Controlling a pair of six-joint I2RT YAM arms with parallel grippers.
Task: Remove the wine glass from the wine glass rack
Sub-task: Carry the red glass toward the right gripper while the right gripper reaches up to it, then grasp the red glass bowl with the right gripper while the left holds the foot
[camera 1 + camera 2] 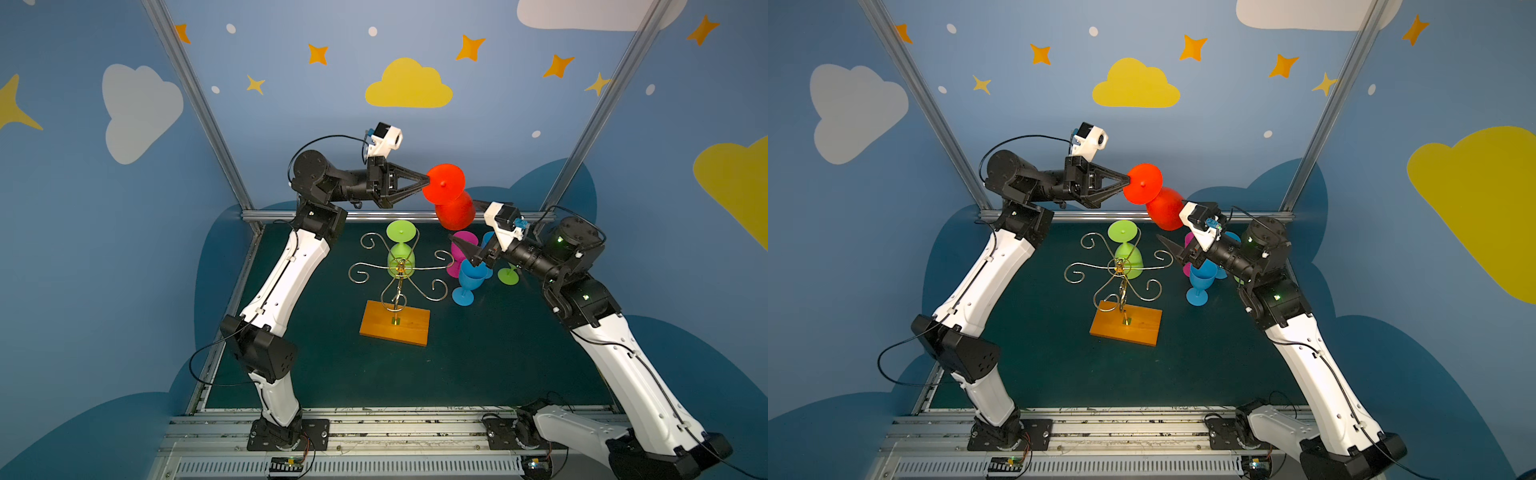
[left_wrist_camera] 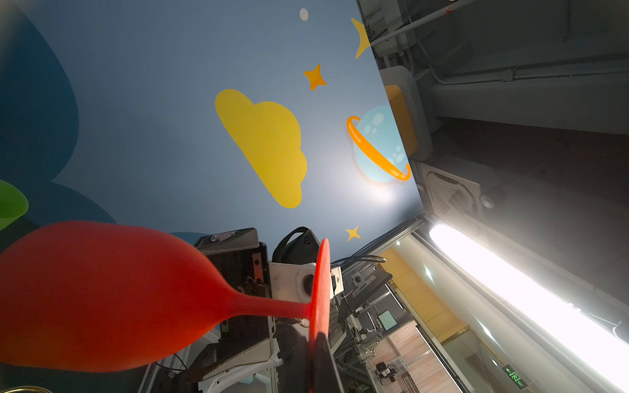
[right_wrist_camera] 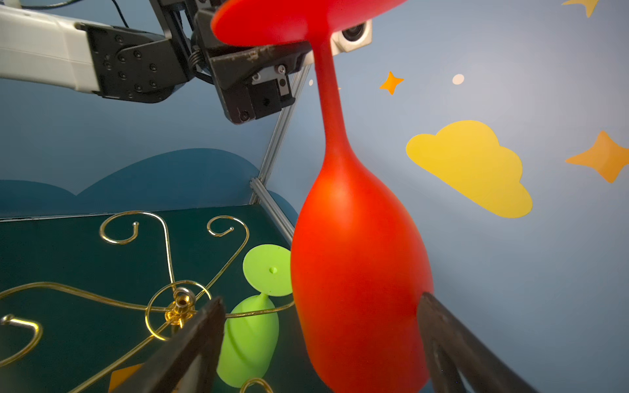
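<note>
The left arm stands raised, its forearm level and reaching inward well above the thin gold wire rack on its orange-brown wooden base [image 1: 409, 328]. The left fingers [image 1: 420, 183] are closed on the rim of the flat foot of the red plastic wine glass [image 1: 453, 208]. That glass is clear of the rack, up in the air beyond the rack's far right arms. It hangs foot up and bowl down, tilted away from the left arm.

The right arm is bent at the elbow and reaches up from the rack's right side. The right fingers [image 3: 190, 343] are spread wide on either side of the red bowl. One stands well apart from the bowl, on the side toward the rack's central post. The other lies against the bowl's outline; whether it touches cannot be told.

A lime green plastic wine glass [image 1: 401, 253] hangs upside down on the rack's far arm. Right of the rack, upright blue, magenta and green plastic glasses [image 1: 471, 276] crowd the dark green table [image 1: 498, 353], directly under the right wrist. The table in front of the rack's base is open.
</note>
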